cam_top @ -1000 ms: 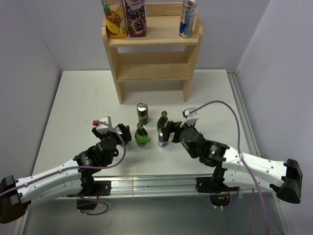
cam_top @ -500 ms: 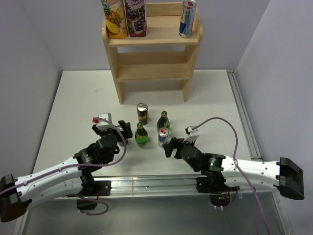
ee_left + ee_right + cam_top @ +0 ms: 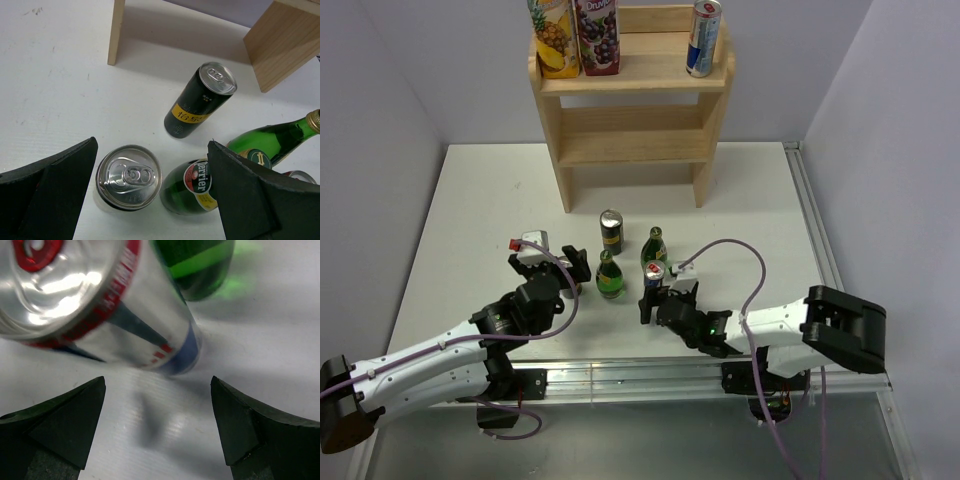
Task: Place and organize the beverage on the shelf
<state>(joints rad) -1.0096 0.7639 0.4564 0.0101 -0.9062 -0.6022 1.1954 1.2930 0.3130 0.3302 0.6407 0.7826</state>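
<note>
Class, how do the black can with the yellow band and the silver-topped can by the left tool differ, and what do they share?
The black can with the yellow band is dark and printed; the silver-topped can shows little but its lid. The silver-topped can stands between the open left tool's fingers; the black can stands apart, nearer the light wooden shelf's legs. Both are upright and unopened.

We see the pale wooden shelf (image 3: 630,148) upright, two juice cartons (image 3: 597,35) and a blue can (image 3: 703,38) on its top tier, with a dark can (image 3: 611,231), two green bottles (image 3: 610,275) and a red-topped can (image 3: 653,281) clustered before it.
</note>
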